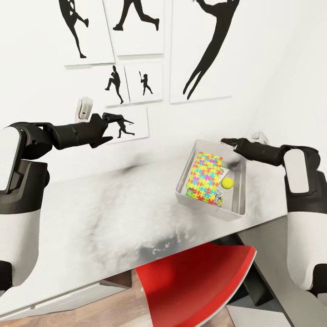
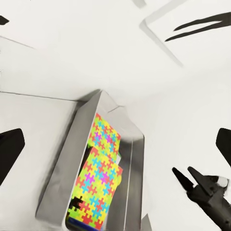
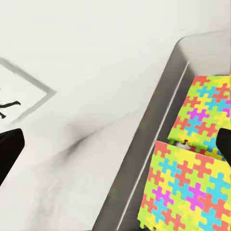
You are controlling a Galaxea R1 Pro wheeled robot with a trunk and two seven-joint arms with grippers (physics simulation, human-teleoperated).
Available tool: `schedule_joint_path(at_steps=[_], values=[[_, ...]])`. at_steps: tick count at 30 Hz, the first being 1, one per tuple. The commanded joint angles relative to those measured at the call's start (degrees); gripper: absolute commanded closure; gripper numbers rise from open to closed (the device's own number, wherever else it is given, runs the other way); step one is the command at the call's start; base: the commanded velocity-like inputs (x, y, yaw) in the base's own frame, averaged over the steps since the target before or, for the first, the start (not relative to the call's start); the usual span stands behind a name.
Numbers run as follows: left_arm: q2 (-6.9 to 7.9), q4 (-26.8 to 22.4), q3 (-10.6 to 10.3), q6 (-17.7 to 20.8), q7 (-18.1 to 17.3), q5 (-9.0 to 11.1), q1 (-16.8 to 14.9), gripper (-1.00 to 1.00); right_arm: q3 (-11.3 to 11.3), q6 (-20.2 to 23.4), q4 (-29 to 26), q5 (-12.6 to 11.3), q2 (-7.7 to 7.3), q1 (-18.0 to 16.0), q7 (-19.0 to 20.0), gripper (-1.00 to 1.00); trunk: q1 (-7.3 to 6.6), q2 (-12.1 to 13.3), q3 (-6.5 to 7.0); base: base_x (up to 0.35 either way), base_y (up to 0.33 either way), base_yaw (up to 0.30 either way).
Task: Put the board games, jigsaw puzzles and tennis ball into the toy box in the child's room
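Note:
The white toy box (image 1: 240, 206) stands on the table's right part. Two bright jigsaw puzzle boxes (image 1: 206, 175) lie in it, overlapping, with the yellow tennis ball (image 1: 227, 182) beside them. A printed box edge (image 1: 219, 198) peeks from under the puzzles. My right gripper (image 1: 225, 142) hovers open over the box's far rim. Its wrist view looks down on the puzzles (image 3: 187, 187) and the box wall (image 3: 159, 106). My left gripper (image 1: 109, 128) hangs open near the wall, left of the box and well apart from it. From there the box (image 2: 67, 159), the puzzles (image 2: 98, 178) and the right gripper (image 2: 190, 177) show.
The pale table (image 1: 91, 213) runs along a white wall hung with black silhouette posters (image 1: 200, 50). A red chair (image 1: 195, 286) sits tucked under the table's front edge. The small white piece just above my left arm is its wrist camera mount.

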Motion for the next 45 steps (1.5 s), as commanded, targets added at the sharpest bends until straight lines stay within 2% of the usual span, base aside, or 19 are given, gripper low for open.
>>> schedule_joint_path(at_steps=[1, 8, 12, 23, 28, 45], values=[[0.04, -0.04, -0.05, -0.04, 0.55, 0.55, -0.05, -1.0, -0.07, 0.26, -2.11, -0.15, -0.07, 0.61, 0.59, -1.0, 0.04, -0.1, -0.09, -0.026, 0.0, 0.0], [0.07, -0.04, -0.09, 0.06, -0.32, 0.55, 0.26, -1.0, 0.11, 0.26, -11.26, -2.72, -0.44, 4.16, 0.61, -1.0, 0.04, -0.1, 0.2, -0.151, 0.0, 0.0], [0.04, -0.04, -0.09, 0.08, -1.26, 0.55, 0.84, -1.0, 0.22, 0.26, -13.42, -3.16, -0.57, 5.01, 0.61, -1.0, 0.04, -0.1, 0.49, -0.256, 0.0, 0.0], [0.09, -0.04, -0.16, 0.12, -2.47, 0.55, 1.81, -1.0, 0.52, 0.26, -16.17, -3.54, -0.7, 6.36, 0.59, -1.0, 0.04, -0.1, 1.46, -0.113, 0.0, 0.0], [0.17, -0.04, -1.22, 0.14, -2.58, 0.4, 2.18, -1.0, 0.58, 0.26, -17.24, -3.58, -0.76, 6.61, 0.55, -1.0, 0.04, -0.1, 1.92, -0.027, 0.0, 0.0], [0.74, 0.04, -2.01, 0.1, -3.4, -0.02, 3.2, -1.0, 0.54, 0.26, -17.96, -3.32, -0.79, 7.91, 0.39, -1.0, 0.04, -0.1, 3.51, -0.075, 0.001, -0.003]])
